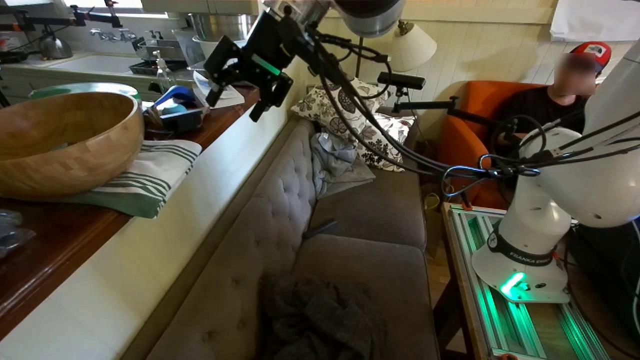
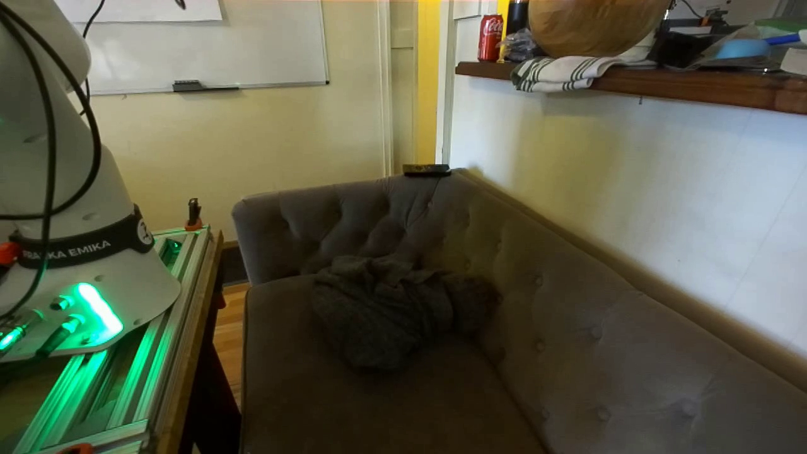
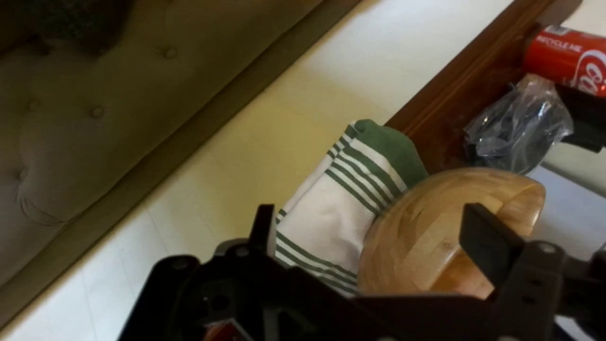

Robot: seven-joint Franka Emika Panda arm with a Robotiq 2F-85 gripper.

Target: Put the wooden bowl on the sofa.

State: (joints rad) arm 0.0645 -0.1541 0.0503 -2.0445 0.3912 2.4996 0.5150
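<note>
The wooden bowl (image 1: 75, 165) is large, round and light tan. It sits upright on a folded green-striped towel (image 1: 155, 165) on the dark wood ledge; in an exterior view its top is cut off (image 2: 592, 28). The sofa (image 1: 370, 212) is grey-brown with a tufted back, below the ledge; its seat also shows in an exterior view (image 2: 378, 416) and its back in the wrist view (image 3: 118, 156). My gripper (image 1: 235, 107) is open and empty, in the air above the ledge's edge. In the wrist view the open jaws (image 3: 369, 210) frame the towel and the bowl (image 3: 412, 241), apparently not touching.
A dark blanket (image 2: 391, 309) lies bunched on the sofa seat. Patterned pillows (image 1: 345, 107) and a grey cloth (image 1: 337, 162) lie at its far end. A red can (image 3: 568, 59) and plastic wrap (image 3: 521, 123) stand by the bowl. A person sits in the orange armchair (image 1: 460, 132).
</note>
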